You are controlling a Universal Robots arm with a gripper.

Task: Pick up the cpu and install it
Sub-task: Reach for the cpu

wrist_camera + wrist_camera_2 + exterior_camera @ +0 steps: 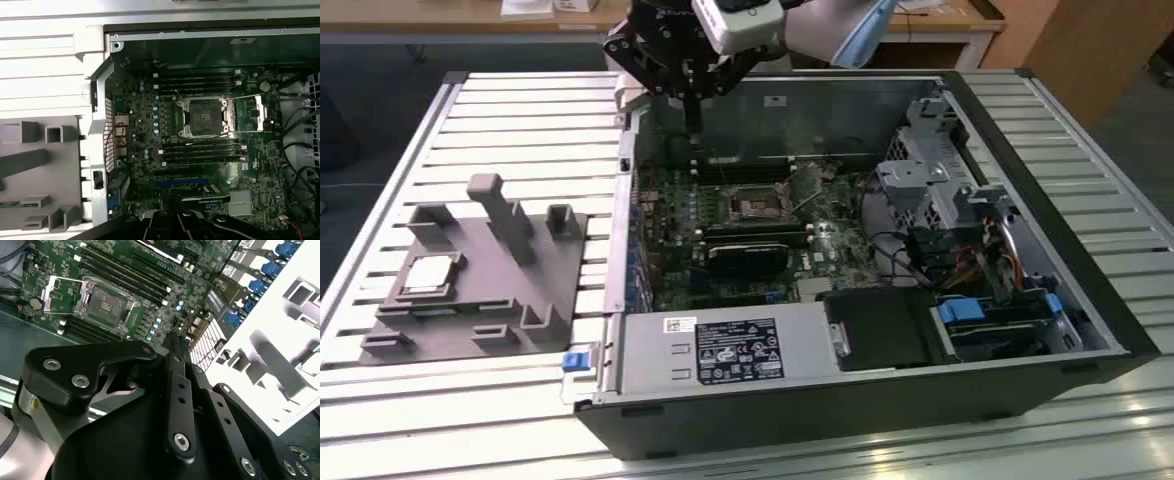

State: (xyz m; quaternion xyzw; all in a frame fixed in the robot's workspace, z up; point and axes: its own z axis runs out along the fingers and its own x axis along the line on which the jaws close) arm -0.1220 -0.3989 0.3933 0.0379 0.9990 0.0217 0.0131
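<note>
The cpu (430, 275), a pale silver square chip, lies flat in the grey fixture (494, 300) on the slatted table, at the exterior view's left of the open computer case. My black gripper (695, 128) hangs over the case's far left corner, well apart from the cpu. Its fingers look shut with nothing between them, as in the second wrist view (175, 337). The motherboard socket (758, 208) sits mid-board with its metal load plate swung open, and shows in both wrist views (204, 116) (107, 302). The socket bed is bare.
The case (1014, 300) holds memory slots (197, 80), a graphics card (747, 255), a drive cage with cables (947, 190) and a power supply (727, 350). Upright grey posts (500, 215) rise from the fixture. A wooden desk (961, 15) stands behind.
</note>
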